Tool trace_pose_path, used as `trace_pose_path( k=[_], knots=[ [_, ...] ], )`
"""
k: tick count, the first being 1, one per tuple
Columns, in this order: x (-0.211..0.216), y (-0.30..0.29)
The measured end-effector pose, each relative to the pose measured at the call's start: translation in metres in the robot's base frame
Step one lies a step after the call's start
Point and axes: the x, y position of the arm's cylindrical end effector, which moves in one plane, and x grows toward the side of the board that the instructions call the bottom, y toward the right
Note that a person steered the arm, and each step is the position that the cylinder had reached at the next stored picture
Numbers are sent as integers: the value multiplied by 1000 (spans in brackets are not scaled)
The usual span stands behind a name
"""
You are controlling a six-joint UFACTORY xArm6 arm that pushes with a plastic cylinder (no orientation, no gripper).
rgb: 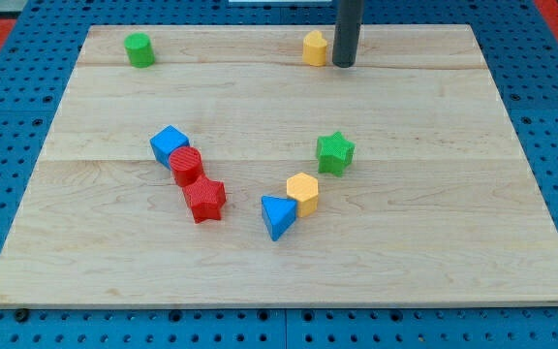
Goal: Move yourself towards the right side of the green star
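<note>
The green star lies right of the board's middle. My tip is a dark rod coming down from the view's top, with its end near the board's top edge. It stands just right of a yellow block and well above the green star, roughly in line with it.
A green cylinder sits at the top left. A blue cube, a red cylinder and a red star form a chain at the left. A yellow hexagon touches a blue triangle below the star. The wooden board rests on blue pegboard.
</note>
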Motion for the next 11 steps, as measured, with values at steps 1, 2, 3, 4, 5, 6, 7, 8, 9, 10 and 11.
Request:
trace_pose_path(
  k=[1,2,3,4,5,6,7,8,9,10,11],
  knots=[
    [-3,0],
    [-8,0],
    [-15,0],
    [-15,0],
    [-15,0],
    [-15,0],
    [-15,-2],
    [-13,0],
    [1,11],
    [30,24],
    [64,41]
  ],
)
